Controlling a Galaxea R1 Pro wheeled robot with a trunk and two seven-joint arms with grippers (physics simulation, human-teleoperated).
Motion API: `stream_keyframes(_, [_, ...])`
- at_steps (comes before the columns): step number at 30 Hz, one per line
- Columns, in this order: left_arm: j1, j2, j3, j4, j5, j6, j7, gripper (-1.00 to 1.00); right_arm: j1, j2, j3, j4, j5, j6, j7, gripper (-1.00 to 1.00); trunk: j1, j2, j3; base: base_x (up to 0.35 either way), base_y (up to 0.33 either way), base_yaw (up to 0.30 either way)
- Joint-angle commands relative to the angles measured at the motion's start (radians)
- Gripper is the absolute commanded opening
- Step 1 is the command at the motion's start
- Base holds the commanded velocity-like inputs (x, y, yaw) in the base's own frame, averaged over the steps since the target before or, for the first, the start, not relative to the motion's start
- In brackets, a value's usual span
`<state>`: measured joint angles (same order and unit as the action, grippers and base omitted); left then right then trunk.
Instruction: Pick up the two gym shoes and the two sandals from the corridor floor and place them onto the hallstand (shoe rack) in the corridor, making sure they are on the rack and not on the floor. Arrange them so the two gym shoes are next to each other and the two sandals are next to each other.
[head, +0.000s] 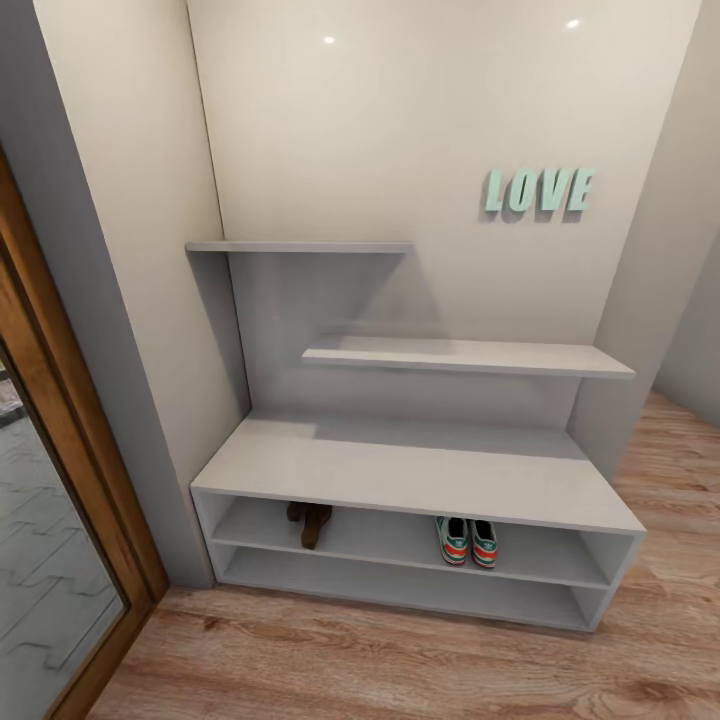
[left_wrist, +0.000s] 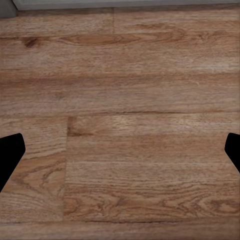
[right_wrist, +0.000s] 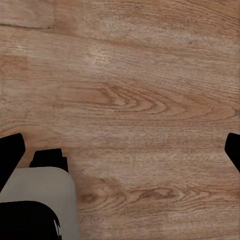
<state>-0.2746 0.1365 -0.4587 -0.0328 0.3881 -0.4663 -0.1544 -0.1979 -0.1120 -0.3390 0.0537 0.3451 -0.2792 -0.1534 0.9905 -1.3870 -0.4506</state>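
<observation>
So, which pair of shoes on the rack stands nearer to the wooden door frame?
The brown sandals. They stand toward the door-frame end of the upper open shelf of the shoe rack, while the white and teal gym shoes stand nearer the other end.

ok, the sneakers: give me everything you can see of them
The sneakers stand as a pair on the upper of the two low open shelves of the shoe rack, toward its right end. They are side by side, touching or nearly so, upright on white soles. Teal-green and red-orange trim on white shows; the ends nearest the camera face out. The rack's top hides their far parts. The sandals stand apart, further left.
</observation>
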Motion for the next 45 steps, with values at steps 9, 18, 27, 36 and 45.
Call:
stream_keyframes(9, [0.0, 0.0, 0.0, 0.0, 0.0, 0.0, 0.001, 1.0, 0.0, 0.0, 0.0, 0.0, 0.0, 0.0, 0.0, 1.0, 0.0, 0.0, 0.0, 0.0, 0.0, 0.0])
stream_keyframes(18, [0.0, 0.0, 0.0, -0.001, 0.0, 0.0, 0.0, 1.0, 0.0, 0.0, 0.0, 0.0, 0.0, 0.0, 0.0, 1.0, 0.0, 0.0, 0.0, 0.0, 0.0, 0.0])
stream_keyframes(27, [0.0, 0.0, 0.0, 0.0, 0.0, 0.0, 0.0, 1.0, 0.0, 0.0, 0.0, 0.0, 0.0, 0.0, 0.0, 1.0, 0.0, 0.0, 0.0, 0.0, 0.0, 0.0])
stream_keyframes(36, [0.0, 0.0, 0.0, 0.0, 0.0, 0.0, 0.0, 1.0, 0.0, 0.0, 0.0, 0.0, 0.0, 0.0, 0.0, 1.0, 0.0, 0.0, 0.0, 0.0, 0.0, 0.0])
stream_keyframes(45, [0.0, 0.0, 0.0, 0.0, 0.0, 0.0, 0.0, 1.0, 0.0, 0.0, 0.0, 0.0, 0.0, 0.0, 0.0, 1.0, 0.0, 0.0, 0.0, 0.0, 0.0, 0.0])
